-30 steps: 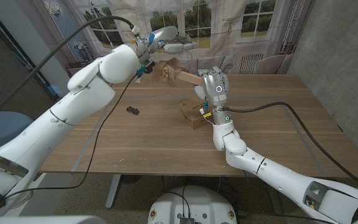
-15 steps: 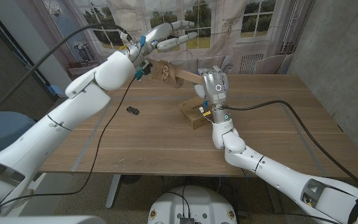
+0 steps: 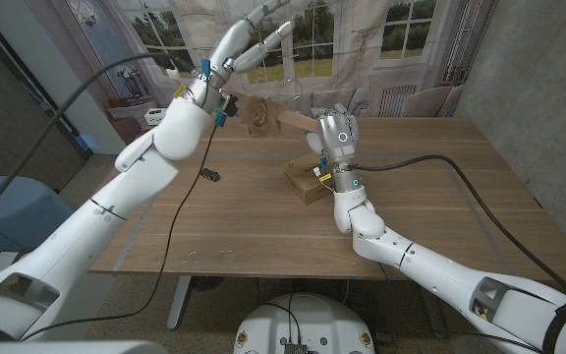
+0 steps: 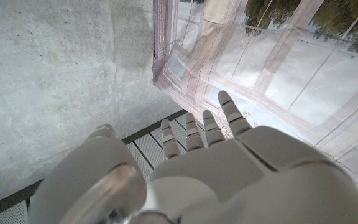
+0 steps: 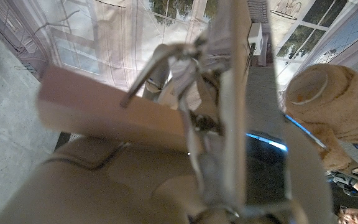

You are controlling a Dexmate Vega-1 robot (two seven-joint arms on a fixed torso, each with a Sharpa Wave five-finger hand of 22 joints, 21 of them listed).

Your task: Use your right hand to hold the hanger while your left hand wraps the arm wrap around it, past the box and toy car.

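Note:
My right hand [image 3: 337,134] grips a wooden hanger [image 3: 291,121] above the table and holds it up at a slant. In the right wrist view the hanger's bar [image 5: 104,109] lies across my palm. A tan arm wrap [image 3: 256,111] hangs around the hanger's far end and shows as a brown roll [image 5: 319,106] in the right wrist view. My left hand [image 3: 251,39] is raised high above the wrap, fingers spread and holding nothing; its back [image 4: 229,168] faces the left wrist camera. A small cardboard box [image 3: 307,181] sits under my right hand. The dark toy car [image 3: 209,175] lies to its left.
The wooden table [image 3: 440,211] is bare to the right and at the front. A black cable [image 3: 430,167] runs across it from my right wrist. A printed window backdrop [image 3: 391,39] stands behind the table, and a concrete wall [image 3: 548,88] is on the right.
My left hand has lifted from beside the arm wrap up and to the left, with its fingers spreading. The right hand keeps the hanger in place.

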